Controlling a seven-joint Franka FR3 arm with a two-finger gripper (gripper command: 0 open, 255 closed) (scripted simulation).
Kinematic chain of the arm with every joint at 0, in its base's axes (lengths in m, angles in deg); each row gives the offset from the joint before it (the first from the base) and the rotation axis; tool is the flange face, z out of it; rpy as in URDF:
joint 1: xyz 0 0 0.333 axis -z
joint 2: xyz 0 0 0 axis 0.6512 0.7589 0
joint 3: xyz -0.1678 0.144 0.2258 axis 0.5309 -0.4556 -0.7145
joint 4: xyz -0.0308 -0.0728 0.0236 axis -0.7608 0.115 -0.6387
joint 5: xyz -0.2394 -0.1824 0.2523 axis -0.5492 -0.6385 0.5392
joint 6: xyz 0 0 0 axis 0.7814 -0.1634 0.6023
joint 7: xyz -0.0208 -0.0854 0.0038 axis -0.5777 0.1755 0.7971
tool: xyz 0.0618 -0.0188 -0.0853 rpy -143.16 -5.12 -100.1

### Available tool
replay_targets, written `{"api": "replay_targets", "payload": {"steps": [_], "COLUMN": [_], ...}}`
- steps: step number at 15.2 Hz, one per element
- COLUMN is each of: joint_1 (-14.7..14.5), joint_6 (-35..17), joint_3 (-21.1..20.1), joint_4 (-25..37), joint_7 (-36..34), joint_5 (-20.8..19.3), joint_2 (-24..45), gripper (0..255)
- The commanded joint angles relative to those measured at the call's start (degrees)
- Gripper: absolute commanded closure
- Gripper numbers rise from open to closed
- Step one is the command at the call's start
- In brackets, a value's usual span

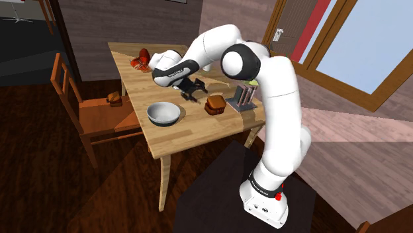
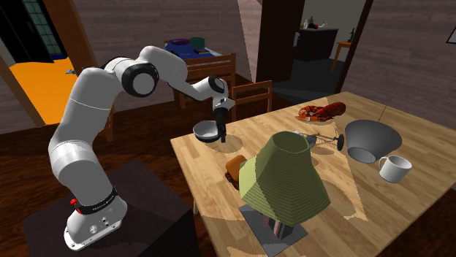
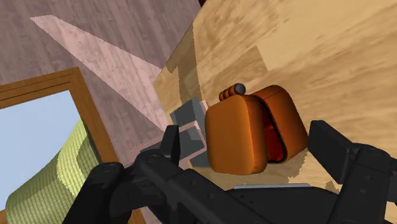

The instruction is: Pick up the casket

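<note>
1. Fingers first: in the wrist view we can see the gripper (image 3: 248,135) with its two black fingers (image 3: 170,143) spread well apart. They're wide open with nothing clasped.
2. The casket (image 3: 251,130) is brown with a rounded lid, and it sits on the wooden table (image 1: 192,132) just beside the lamp (image 2: 285,179), close to the lamp's grey base (image 3: 188,130). A red strip shows along the seam between lid and body. We honestly can't tell if the lid is ajar.
3. In the second exterior view the lamp's green shade covers part of the casket (image 2: 235,168), so we only get its brown end poking out.
4. The gripper (image 2: 222,137) hangs over the table on the casket's side of the lamp, further from the lamp than the casket is. In the shoulder view the gripper (image 1: 190,94) is near the casket (image 1: 215,104) but not touching it. From the wrist camera the casket shows through the gap between the fingers, with neither finger on it.
5. A small grey bowl (image 1: 163,114) sits further out from the lamp again, past the gripper.
6. Well apart from the lamp, on the side away from the casket, we've got a glass (image 2: 321,139) lying on its side, a red lobster (image 2: 320,112), a bigger grey bowl (image 2: 373,139) tipped on its edge, and a white mug (image 2: 394,168).
7. A wooden chair (image 1: 92,112) stands at the table edge beyond the small bowl, far from the lamp.
</note>
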Motion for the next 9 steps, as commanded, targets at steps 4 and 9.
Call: {"api": "replay_targets", "payload": {"steps": [4,9], "joint_1": [-0.19,1.47], "joint_6": [8.07,17.79], "joint_3": [5.52,12.19], "joint_4": [17.05,41.96], "joint_7": [-1.07,2.80], "joint_5": [-4.16,-7.95], "joint_2": [14.52,32.75], "gripper": [0,0]}}
